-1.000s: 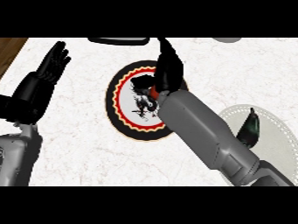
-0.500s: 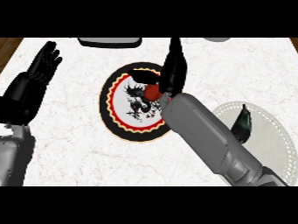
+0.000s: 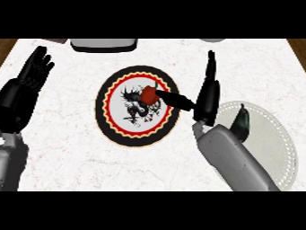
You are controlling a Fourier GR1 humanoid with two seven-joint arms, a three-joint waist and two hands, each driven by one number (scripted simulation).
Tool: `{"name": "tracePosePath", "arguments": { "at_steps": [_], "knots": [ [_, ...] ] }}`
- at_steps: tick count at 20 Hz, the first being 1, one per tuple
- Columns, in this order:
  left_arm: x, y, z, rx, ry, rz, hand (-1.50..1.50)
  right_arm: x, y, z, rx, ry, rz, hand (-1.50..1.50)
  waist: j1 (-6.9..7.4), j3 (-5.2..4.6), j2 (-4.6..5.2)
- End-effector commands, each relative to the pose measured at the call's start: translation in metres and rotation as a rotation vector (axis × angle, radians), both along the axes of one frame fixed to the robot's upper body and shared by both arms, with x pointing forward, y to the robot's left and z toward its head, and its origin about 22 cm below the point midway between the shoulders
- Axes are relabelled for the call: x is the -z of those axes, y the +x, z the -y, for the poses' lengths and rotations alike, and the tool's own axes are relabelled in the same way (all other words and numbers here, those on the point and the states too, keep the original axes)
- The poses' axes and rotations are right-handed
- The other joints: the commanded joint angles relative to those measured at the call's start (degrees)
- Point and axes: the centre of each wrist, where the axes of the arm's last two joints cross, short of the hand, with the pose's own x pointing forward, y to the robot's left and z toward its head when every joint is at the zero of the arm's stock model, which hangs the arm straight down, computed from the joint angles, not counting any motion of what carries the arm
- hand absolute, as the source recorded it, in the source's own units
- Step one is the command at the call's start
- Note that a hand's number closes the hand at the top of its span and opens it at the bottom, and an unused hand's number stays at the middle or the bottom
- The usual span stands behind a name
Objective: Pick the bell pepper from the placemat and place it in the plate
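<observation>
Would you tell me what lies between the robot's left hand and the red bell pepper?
In the head view, only bare white counter and the round mat's near rim separate the left hand from the bell pepper.

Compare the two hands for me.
The left hand rests open at the view's left, touching nothing; the right hand stands edge-up beside the pepper, thumb reaching it. The left is off the plate; the right stands by its rim. Both are black, with straight fingers.

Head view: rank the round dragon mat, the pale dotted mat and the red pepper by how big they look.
1. Round dragon mat, though the pale dotted mat is partly hidden by the right forearm, so this is unsure.
2. Pale dotted mat.
3. Red pepper, clearly smallest.
</observation>
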Motion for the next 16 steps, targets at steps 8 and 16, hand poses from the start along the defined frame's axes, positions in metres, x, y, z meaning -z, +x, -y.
{"name": "tracePosePath", "arguments": {
  "at_steps": [8,16],
  "knots": [
    [0.004,-0.017,-0.002,0.001,0.003,-0.004,0.0,0.015,-0.08,0.101,-0.007,-0.062,-0.006,-1.5,-0.17,-0.02,-0.05],
    [-0.002,-0.014,-0.004,0.005,-0.005,0.0,0.0,0.011,-0.098,0.15,0.021,-0.13,0.016,-1.5,0.12,-0.02,0.05]
  ]
}}
